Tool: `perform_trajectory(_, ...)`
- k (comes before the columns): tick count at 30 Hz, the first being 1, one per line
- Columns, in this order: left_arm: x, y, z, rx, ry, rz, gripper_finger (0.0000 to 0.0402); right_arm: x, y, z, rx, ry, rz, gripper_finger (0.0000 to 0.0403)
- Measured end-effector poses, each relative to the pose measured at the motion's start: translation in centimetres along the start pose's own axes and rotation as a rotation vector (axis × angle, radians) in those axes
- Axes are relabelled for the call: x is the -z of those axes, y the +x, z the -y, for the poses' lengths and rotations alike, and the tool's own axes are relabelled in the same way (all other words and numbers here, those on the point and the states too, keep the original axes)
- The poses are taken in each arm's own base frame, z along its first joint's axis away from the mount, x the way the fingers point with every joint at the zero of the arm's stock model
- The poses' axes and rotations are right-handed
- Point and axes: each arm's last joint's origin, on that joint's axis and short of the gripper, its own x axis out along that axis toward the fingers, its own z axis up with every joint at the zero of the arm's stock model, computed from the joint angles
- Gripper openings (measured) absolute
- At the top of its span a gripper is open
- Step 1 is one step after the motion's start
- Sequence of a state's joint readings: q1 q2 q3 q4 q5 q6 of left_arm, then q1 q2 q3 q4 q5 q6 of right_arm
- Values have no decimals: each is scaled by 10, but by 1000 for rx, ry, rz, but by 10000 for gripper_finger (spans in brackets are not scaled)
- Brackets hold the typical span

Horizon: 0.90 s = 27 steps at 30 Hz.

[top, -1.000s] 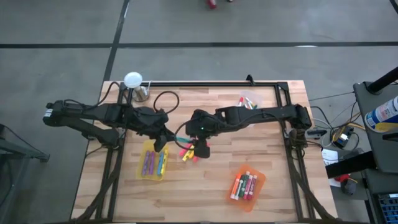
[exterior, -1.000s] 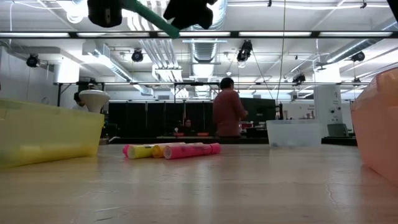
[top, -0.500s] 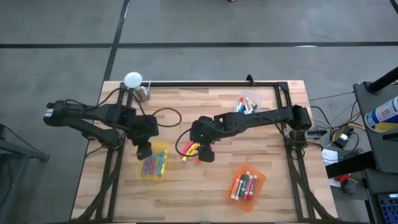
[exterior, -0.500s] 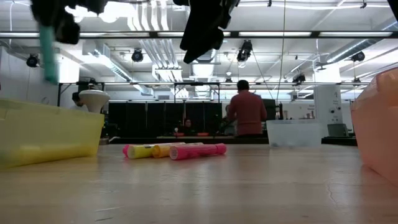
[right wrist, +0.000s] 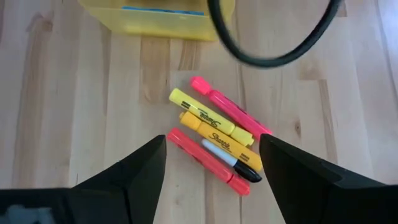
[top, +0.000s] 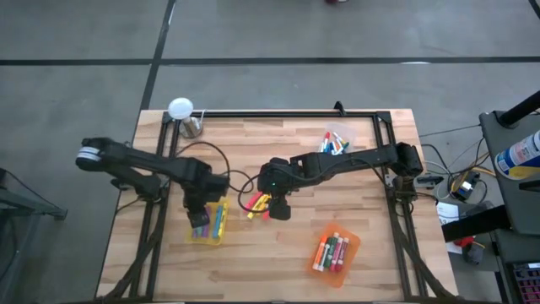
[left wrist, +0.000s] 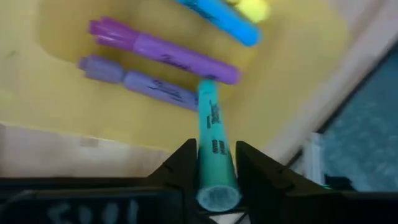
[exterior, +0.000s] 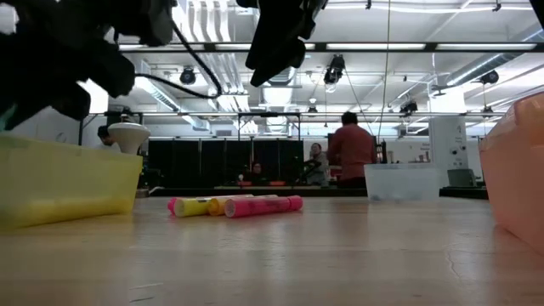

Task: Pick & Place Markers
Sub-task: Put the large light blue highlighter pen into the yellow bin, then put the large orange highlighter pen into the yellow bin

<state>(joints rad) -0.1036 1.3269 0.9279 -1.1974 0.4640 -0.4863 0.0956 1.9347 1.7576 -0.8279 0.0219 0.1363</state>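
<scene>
Seen from above, the left end effector (top: 200,221) hangs over the yellow bin (top: 221,228) at about eight o'clock from the middle of the bench (top: 371,253). Its wrist camera shows a teal marker (left wrist: 212,146) lying between its two fingers (left wrist: 180,168), tip pointing down into the bin; whether the fingers press on it or stand just clear I cannot tell. Below it in the bin lie two purple markers (left wrist: 155,50) side by side and a blue marker (left wrist: 221,18).

The right end effector (top: 278,206) hovers near the bench centre with its fingers (right wrist: 134,171) spread wide and nothing between them. Directly under it sits a loose cluster of markers (right wrist: 214,134) on the wood: two pink, two yellow and a white one with a black cap, touching each other.

An orange bin (top: 335,249) of markers sits at five o'clock, a clear bin (top: 336,139) at one o'clock.
</scene>
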Motion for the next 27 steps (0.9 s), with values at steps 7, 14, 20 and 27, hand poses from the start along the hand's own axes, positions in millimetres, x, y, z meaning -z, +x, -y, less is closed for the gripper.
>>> perform_trajectory(7,-13,11,-3,-101,26,1,133,0,0,0,0,3,0,248)
perform_trajectory(14,-13,-2,0,-160,51,104,136,2,2,0,2,-7,-11,245)
perform_trajectory(20,-11,-27,8,-229,72,278,137,14,14,2,8,-53,-59,245)
perform_trajectory(27,-9,-49,18,-173,76,420,137,31,35,4,6,-151,-80,235)
